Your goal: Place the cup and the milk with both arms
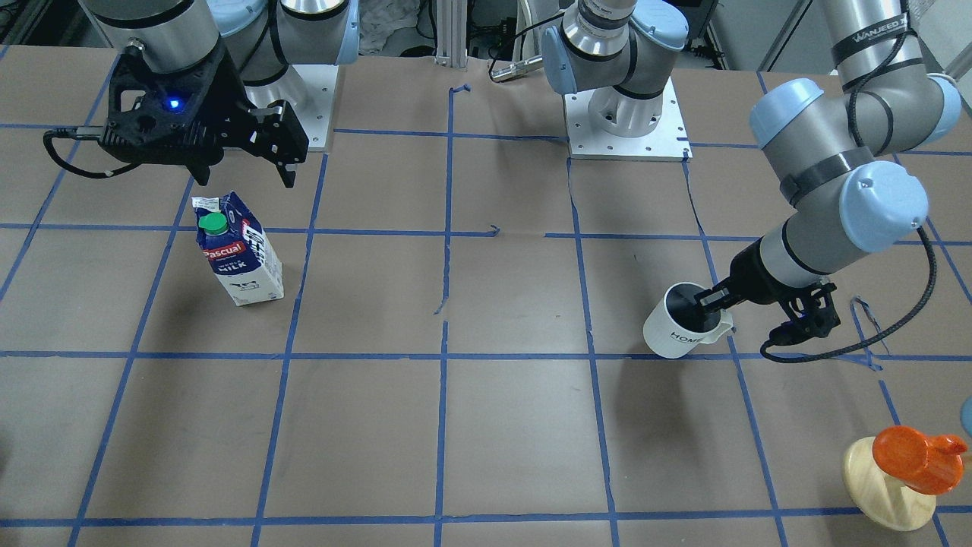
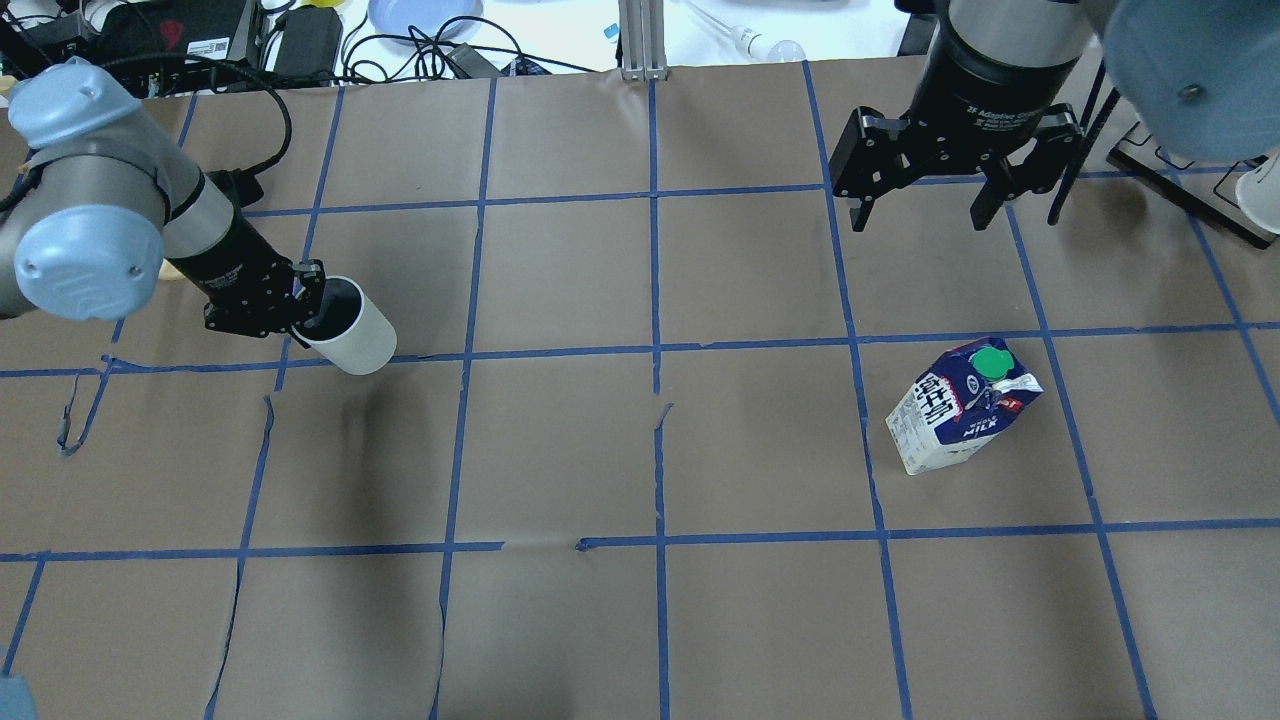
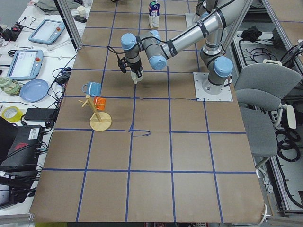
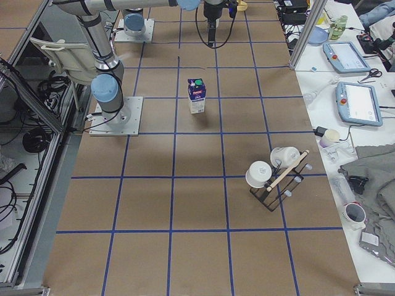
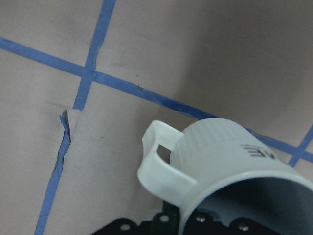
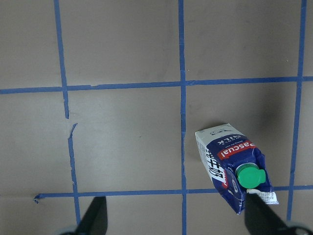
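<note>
Cup: the white cup (image 1: 678,333) is over the robot's left side of the brown desk (image 1: 516,425), held by its rim. Its bottom is clear of the desk.
Cup's way: its long way runs mostly up and down and it tips a little. The grey mouth faces up. The handle sticks out toward the robot's left.
Left tool: the left tool (image 1: 710,300) is pinched on the cup's rim, with one finger inside the cup.
Milk: the milk (image 1: 241,262) stands on the desk on the robot's right side, far from the cup.
Milk's way: it stands tall and straight, long way up and down. The green cap is on the sloped top, above the red label.
Right tool: the right tool (image 2: 920,222) hangs in the air with its fingers spread wide and nothing in them. It is near the milk, on the side of it away from the robot, and not touching it.
Other: an orange cup on a wooden stand (image 1: 904,471) sits at the desk's edge.
</note>
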`<state>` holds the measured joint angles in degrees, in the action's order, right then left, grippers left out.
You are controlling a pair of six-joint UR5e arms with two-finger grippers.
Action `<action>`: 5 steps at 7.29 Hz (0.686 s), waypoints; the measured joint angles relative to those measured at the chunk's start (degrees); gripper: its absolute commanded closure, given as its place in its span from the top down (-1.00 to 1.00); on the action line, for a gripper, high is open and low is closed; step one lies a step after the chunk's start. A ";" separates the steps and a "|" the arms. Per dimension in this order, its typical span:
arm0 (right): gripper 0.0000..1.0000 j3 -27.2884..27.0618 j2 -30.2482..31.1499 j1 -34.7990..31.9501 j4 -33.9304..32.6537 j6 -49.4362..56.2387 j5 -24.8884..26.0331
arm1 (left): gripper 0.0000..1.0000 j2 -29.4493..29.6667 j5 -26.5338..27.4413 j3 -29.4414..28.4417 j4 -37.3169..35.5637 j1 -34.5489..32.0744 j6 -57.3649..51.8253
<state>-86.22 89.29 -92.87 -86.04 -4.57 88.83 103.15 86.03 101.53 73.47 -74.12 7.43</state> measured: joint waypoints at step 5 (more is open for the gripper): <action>1.00 -0.06 -0.04 0.15 0.00 0.00 -0.06 | -1.00 4.64 -0.68 -8.10 -2.06 -18.12 25.80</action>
<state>-86.28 89.24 -92.73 -86.04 -4.57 88.77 107.80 85.35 93.42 71.41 -92.24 33.23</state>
